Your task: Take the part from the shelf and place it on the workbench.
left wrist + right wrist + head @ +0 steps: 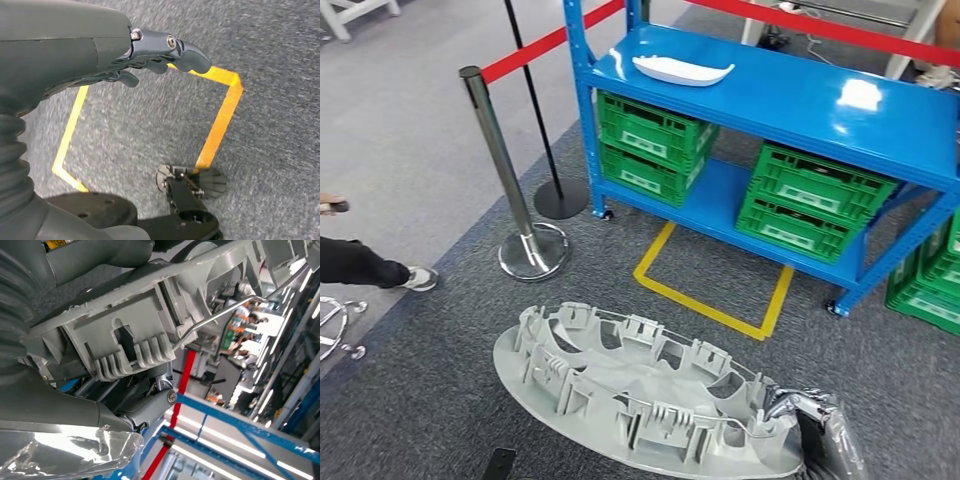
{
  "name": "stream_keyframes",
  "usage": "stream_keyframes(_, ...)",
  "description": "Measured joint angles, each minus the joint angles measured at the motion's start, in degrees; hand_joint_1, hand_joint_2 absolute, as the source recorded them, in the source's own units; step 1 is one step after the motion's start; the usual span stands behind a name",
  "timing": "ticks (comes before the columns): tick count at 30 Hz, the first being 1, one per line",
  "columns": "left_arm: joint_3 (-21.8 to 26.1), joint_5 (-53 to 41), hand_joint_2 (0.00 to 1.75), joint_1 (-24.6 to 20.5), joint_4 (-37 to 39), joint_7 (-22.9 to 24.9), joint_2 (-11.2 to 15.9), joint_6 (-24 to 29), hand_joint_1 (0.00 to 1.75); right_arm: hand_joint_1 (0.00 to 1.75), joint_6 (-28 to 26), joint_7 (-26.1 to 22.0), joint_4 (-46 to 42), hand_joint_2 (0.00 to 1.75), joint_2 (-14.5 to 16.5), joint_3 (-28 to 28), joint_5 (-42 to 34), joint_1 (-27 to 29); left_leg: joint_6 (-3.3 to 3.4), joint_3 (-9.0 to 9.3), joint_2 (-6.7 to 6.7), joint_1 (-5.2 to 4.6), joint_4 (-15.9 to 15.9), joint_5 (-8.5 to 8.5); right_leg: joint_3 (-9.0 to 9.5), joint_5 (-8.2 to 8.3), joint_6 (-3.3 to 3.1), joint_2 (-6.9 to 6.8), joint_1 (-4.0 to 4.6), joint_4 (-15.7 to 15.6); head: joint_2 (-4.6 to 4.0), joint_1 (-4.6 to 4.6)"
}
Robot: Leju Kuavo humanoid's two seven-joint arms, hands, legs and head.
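Observation:
A large grey oval part [637, 400] with ribs and clips on its upper face hangs low in the head view, above the carpet. My right hand [803, 415] grips it at its right end. In the right wrist view the part's ribbed upper face is by my right hand [151, 405], whose fingers [162, 395] wrap beneath it. My left hand [151, 57] hangs over the carpet with its fingers apart and nothing in it. A white part [681, 70] lies on the top of the blue shelf [803, 100].
Green crates [652, 140] fill the lower shelf levels. A yellow taped square [712, 290] marks the carpet before the shelf. A steel stanchion [516, 200] with red belt stands at the left, and a person's leg and shoe [414, 277] show at the left edge.

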Motion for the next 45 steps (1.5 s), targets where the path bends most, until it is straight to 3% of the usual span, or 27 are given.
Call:
stream_keyframes(2,0.06,0.0,1.75,-0.03,0.0,0.01,-0.15,0.04,0.0,1.75,0.05,-0.1,-0.41,1.75,-0.04,-0.33,0.02,0.29,-0.64,-0.68,-1.27,0.02,0.26,0.38,1.66,0.43,-0.23,1.6,-0.25,-3.22,0.0,0.02)
stream_keyframes(4,0.21,0.0,1.75,0.23,0.0,0.02,-0.2,0.09,0.0,1.75,0.07,-0.13,-0.67,1.75,-0.1,-0.59,0.06,0.46,-1.3,-1.35,-2.26,0.17,0.22,0.91,1.53,0.71,-1.08,0.54,-0.04,-3.13,0.0,-0.03)
stream_keyframes(6,0.39,0.02,1.75,0.5,0.0,0.13,-0.31,0.13,0.0,1.75,0.29,-0.16,-0.88,1.75,-0.2,-0.82,0.1,0.62,-1.84,-2.26,-0.26,0.11,1.59,-0.07,1.27,1.07,-1.98,-0.88,0.06,-3.14,0.0,-0.26)
stream_keyframes(8,0.52,0.29,1.75,0.39,0.0,0.6,-0.48,0.32,0.0,1.75,1.28,-0.34,-1.2,1.75,-0.25,-0.95,0.13,0.91,-2.17,-4.93,3.26,-0.09,7.48,-3.77,0.95,1.31,-2.67,-2.56,0.17,-3.21,0.0,-0.5)
stream_keyframes(10,0.9,1.17,1.75,0.3,0.0,1.53,-0.52,1.43,0.0,1.75,3.0,-0.55,-1.39,1.75,-0.23,-0.98,0.3,1.15,-2.32,-8.25,4.52,-0.08,15.31,-7.45,0.54,1.45,-2.94,-4.32,0.33,-3.2,0.0,-0.54)
stream_keyframes(11,1.36,1.98,1.75,0.38,0.0,2.12,-0.41,2.46,0.0,1.75,3.83,-0.66,-1.38,1.75,-0.17,-0.98,0.31,1.29,-2.29,-8.85,4.67,-0.08,17.24,-7.95,0.39,1.5,-3.0,-5.16,0.39,-3.2,0.0,-0.55)
stream_keyframes(12,1.99,2.91,1.75,0.54,0.0,2.65,-0.18,3.48,0.0,1.75,4.47,-0.84,-1.3,1.75,-0.08,-0.97,0.26,1.51,-2.2,-8.3,4.78,-0.1,16.87,-7.37,0.31,1.53,-3.04,-5.96,0.45,-3.19,0.0,-0.56)
stream_keyframes(13,2.77,3.98,1.75,0.73,0.0,2.93,0.2,4.09,0.0,1.75,4.88,-1.14,-1.14,1.75,0.05,-0.89,0.16,1.73,-2.01,-6.59,5.11,-0.15,14.25,-5.92,0.3,1.55,-3.05,-6.71,0.52,-3.19,0.0,-0.55)
stream_keyframes(16,5.93,8.54,1.75,1.08,-0.04,1.18,2.08,2.12,0.0,1.75,4.78,-2.73,-0.14,1.75,0.32,0.19,0.29,1.73,-0.97,0.02,9.4,-0.99,2.71,-2.14,0.43,1.47,-2.79,-8.67,0.97,-3.06,0.0,-0.52)
stream_keyframes(17,7.36,10.13,1.75,1.13,-0.07,0.02,2.78,0.83,0.0,1.75,4.29,-3.4,0.58,1.75,0.32,1.03,0.12,1.27,-0.67,0.89,10.41,-1.27,0.82,-1.84,0.45,1.45,-2.6,-9.31,1.12,-3.02,0.0,-0.5)
stream_keyframes(18,8.77,11.2,1.75,1.26,-0.09,-1.06,3.43,-0.31,0.0,1.75,3.76,-4.07,1.53,1.75,0.31,2.01,-0.39,0.53,-0.47,0.93,10.48,-1.44,0.19,-1.88,0.49,1.45,-2.38,-9.95,1.25,-3.06,0.0,-0.47)
stream_keyframes(20,11.14,11.5,1.75,1.77,-0.11,-2.6,4.72,-1.95,0.0,1.75,2.89,-5.8,4.1,1.75,0.3,4.22,-2.51,-1.63,-0.02,0.75,9.0,-1.24,-0.04,-1.45,0.64,1.31,-1.86,-10.68,1.24,-3.1,0.0,-0.45)
stream_keyframes(22,12.38,10.57,1.75,2.12,-0.12,-3.14,5.7,-2.88,0.0,1.75,2.75,-7.72,6.77,1.75,0.38,5.87,-4.87,-3.72,0.59,0.74,7.59,-0.82,-0.38,-0.88,-0.29,-0.64,-1.2,-8.19,1.04,-0.49,0.0,-0.29)
stream_keyframes(24,13.14,9.77,1.75,2.11,-0.16,-3.5,6.14,-4.72,0.0,1.75,2.86,-9.25,9.29,1.75,0.66,6.86,-6.41,-4.97,1.03,0.44,5.95,-0.6,-0.42,-0.42,-3.36,-4.45,-0.75,-4.65,0.75,6.67,0.0,-0.07)
stream_keyframes(26,13.63,9.08,1.75,2.1,-0.19,-4.13,6.19,-7.53,0.0,1.75,2.87,-9.88,11.0,1.75,1.07,7.27,-6.77,-5.31,1.08,0.1,4.08,-0.58,-0.39,-0.12,-6.23,-6.57,-0.57,-3.56,0.63,12.86,0.0,0.02)
stream_keyframes(27,13.74,8.59,1.75,2.1,-0.2,-4.4,6.14,-8.63,0.0,1.75,2.89,-9.86,11.33,1.75,1.28,7.25,-6.51,-5.28,0.99,0.01,3.15,-0.55,-0.37,-0.01,-6.4,-6.04,-0.55,-3.42,0.62,13.12,0.0,0.06)
stream_keyframes(29,13.78,7.26,1.75,1.96,-0.2,-4.44,5.95,-9.51,0.0,1.75,3.19,-9.6,11.51,1.75,1.86,6.71,-5.72,-4.97,0.71,0.0,1.4,-0.42,-0.32,0.16,-3.66,-2.27,-0.57,-2.6,0.51,7.3,0.0,0.06)
stream_keyframes(31,13.73,5.74,1.75,1.46,-0.2,-3.43,5.74,-9.21,0.0,1.75,3.84,-9.33,11.37,1.75,2.7,5.61,-4.96,-4.47,0.22,-0.33,-0.19,-0.4,-0.07,0.37,-0.23,0.67,-0.59,0.35,0.12,-0.25,0.0,0.03)
stream_keyframes(33,13.56,4.29,1.75,0.95,-0.2,-1.79,5.62,-8.62,0.0,1.75,4.46,-9.12,11.18,1.75,3.52,4.49,-4.39,-3.95,-0.54,-1.09,-1.52,-0.18,-0.03,0.84,1.13,1.13,-0.91,2.08,0.08,-3.36,0.0,-0.06)
stream_keyframes(35,13.38,3.49,1.75,0.81,-0.2,-0.68,5.51,-8.27,0.0,1.75,4.8,-8.91,11.07,1.75,3.96,3.62,-4.0,-3.69,-1.36,-1.64,-2.2,0.32,-0.28,1.33,1.46,1.56,-1.78,0.94,0.4,-4.11,0.0,-0.08)
stream_keyframes(37,13.22,3.1,1.75,0.77,-0.2,-0.21,5.32,-8.1,0.0,1.75,4.88,-8.8,11.05,1.75,4.27,3.06,-3.79,-3.5,-1.97,-2.66,0.22,0.34,1.47,0.09,1.82,2.07,-2.7,-0.55,0.42,-4.93,0.0,-0.32)
stream_keyframes(39,13.07,2.64,1.75,0.4,-0.2,0.21,5.12,-7.91,0.0,1.75,5.02,-8.8,11.1,1.75,4.94,2.41,-4.05,-3.05,-2.46,-5.72,3.53,0.27,7.89,-3.53,1.99,2.17,-3.09,-2.33,0.37,-5.21,0.0,-0.63)
stream_keyframes(41,12.96,2.29,1.75,0.06,-0.2,0.56,4.91,-7.85,0.0,1.75,5.85,-9.27,11.4,1.75,5.78,1.23,-4.9,-2.57,-2.9,-8.95,4.48,0.55,14.8,-6.22,1.95,2.08,-3.07,-4.19,0.33,-5.2,0.0,-0.66)
stream_keyframes(42,12.82,1.87,1.75,0.03,-0.2,0.92,4.76,-7.69,0.0,1.75,6.57,-9.81,11.63,1.75,6.12,0.56,-5.29,-2.45,-3.1,-9.3,4.64,0.72,15.76,-6.05,1.95,2.01,-2.97,-5.05,0.26,-5.18,0.0,-0.66)
stream_keyframes(43,12.56,1.23,1.75,0.04,-0.2,1.56,4.64,-7.46,0.0,1.75,7.5,-10.56,11.86,1.75,6.43,-0.16,-5.45,-2.45,-3.3,-8.46,4.9,0.93,14.44,-4.87,1.97,1.91,-2.8,-5.83,0.15,-5.12,0.0,-0.65)
stream_keyframes(44,12.26,0.57,1.75,0.04,-0.2,2.48,4.54,-7.2,0.0,1.75,8.54,-11.34,12.04,1.75,6.69,-0.83,-5.33,-2.58,-3.55,-6.55,5.63,1.16,11.18,-3.05,2.04,1.76,-2.52,-6.54,0.03,-5.01,0.0,-0.65)
stream_keyframes(45,11.96,0.11,1.75,-0.04,-0.2,3.54,4.38,-6.99,0.0,1.75,9.61,-11.92,12.15,1.75,6.94,-1.5,-5.03,-2.81,-3.9,-4.31,7.24,1.31,7.26,-1.55,2.12,1.54,-2.13,-7.17,0.07,-4.82,0.0,-0.7)
